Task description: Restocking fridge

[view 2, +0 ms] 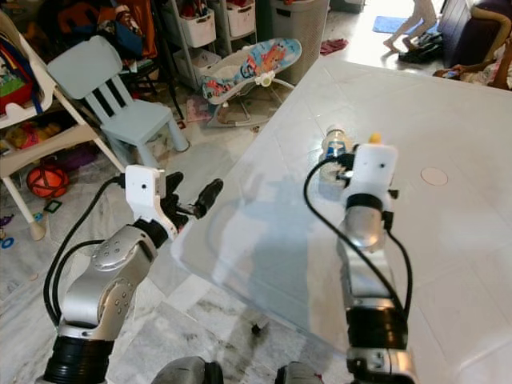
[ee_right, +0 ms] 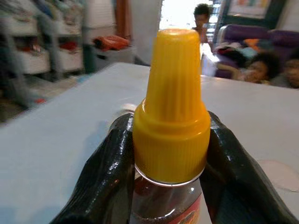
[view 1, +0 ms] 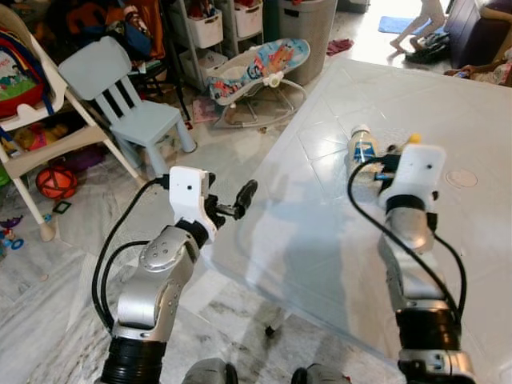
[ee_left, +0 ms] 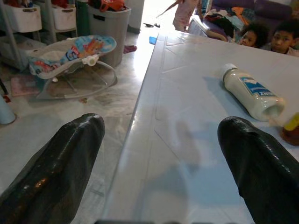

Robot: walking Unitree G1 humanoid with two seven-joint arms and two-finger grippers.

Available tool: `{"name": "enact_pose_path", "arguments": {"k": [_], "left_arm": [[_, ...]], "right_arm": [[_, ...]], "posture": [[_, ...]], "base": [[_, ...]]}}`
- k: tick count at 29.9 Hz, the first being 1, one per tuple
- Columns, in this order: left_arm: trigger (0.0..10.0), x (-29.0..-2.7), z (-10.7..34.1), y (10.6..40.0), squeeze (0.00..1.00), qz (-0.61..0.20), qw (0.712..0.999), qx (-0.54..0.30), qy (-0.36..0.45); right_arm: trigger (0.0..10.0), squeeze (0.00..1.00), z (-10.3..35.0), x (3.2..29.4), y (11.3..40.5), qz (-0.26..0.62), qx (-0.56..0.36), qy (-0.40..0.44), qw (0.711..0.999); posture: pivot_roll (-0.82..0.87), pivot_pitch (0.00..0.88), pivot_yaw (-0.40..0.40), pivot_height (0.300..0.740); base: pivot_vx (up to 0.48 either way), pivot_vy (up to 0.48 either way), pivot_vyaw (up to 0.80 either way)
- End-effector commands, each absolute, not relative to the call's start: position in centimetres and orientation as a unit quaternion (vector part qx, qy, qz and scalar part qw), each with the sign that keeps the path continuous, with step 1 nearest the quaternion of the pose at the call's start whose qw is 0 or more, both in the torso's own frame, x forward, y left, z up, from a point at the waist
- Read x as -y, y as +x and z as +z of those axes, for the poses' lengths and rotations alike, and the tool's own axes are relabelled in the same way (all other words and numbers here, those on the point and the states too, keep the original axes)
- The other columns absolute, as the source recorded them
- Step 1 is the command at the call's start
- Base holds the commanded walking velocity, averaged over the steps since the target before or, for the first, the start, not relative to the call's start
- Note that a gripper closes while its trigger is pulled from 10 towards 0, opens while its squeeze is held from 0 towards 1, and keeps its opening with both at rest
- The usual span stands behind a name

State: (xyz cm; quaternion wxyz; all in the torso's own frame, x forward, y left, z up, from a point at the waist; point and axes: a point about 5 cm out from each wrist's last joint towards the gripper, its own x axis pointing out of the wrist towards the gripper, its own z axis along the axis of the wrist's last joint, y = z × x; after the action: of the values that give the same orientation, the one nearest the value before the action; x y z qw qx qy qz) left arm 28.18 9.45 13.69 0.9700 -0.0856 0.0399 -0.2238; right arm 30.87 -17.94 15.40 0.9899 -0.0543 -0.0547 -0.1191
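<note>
Right gripper (ee_right: 170, 154) is over the white plastic table (view 1: 320, 240), and its 2 black fingers (ee_right: 105, 172) are pressed against either side of a sauce bottle (ee_right: 170, 140), right at the ribbed yellow cap. The cap sits squarely between the fingers, touching both, with brownish contents and a red label edge just visible below it. From the head camera the yellow tip (view 1: 414, 138) pokes out just past the white wrist housing, so the bottle stands out ahead of the arm, above the tabletop.

Just beside that gripper, on the table, a white bottle (view 1: 362, 148) with a blue label lies on its side. The left wrist camera shows it clearly (ee_left: 252, 93), white cap pointing away from the sauce bottle, whose yellow edge sits close by its base.

Left gripper (ee_left: 163, 158) hangs at the table's near edge, beyond the rim on the floor side, fingers (ee_left: 60, 163) spread wide with nothing between them.

Past the table's far left: a pale blue child's chair (view 1: 128, 100), a baby bouncer (view 1: 260, 72), a grey bin (view 1: 308, 24), and an orange ball (view 1: 56, 182) on the floor. 2 children (ee_left: 271, 37) sit behind the far side of the table, with another person standing further back.
</note>
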Motion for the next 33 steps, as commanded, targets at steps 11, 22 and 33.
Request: {"name": "enact_pose_path", "arguments": {"k": [11,22,33], "left_arm": [[10.0,-10.0,14.0,29.1,0.00,-0.197,0.977,-0.027,-0.082],[10.0,-10.9,13.4,29.1,0.00,-0.173,0.982,-0.027,-0.075],[10.0,-13.3,13.3,28.8,0.00,-0.128,0.990,-0.024,-0.055]], "right_arm": [[10.0,0.00,17.2,15.2,31.4,-0.034,0.080,-0.010,0.996],[10.0,0.00,16.8,15.6,31.2,-0.011,0.073,-0.035,0.997],[10.0,0.00,16.8,15.5,32.2,0.008,0.075,-0.039,0.996]], "posture": [[0.00,0.000,0.025,0.740],[0.01,0.000,0.008,0.740],[0.07,0.000,-0.018,0.740]], "base": [[-0.315,0.000,0.00],[-0.331,0.000,0.05],[-0.318,0.000,0.80]]}}
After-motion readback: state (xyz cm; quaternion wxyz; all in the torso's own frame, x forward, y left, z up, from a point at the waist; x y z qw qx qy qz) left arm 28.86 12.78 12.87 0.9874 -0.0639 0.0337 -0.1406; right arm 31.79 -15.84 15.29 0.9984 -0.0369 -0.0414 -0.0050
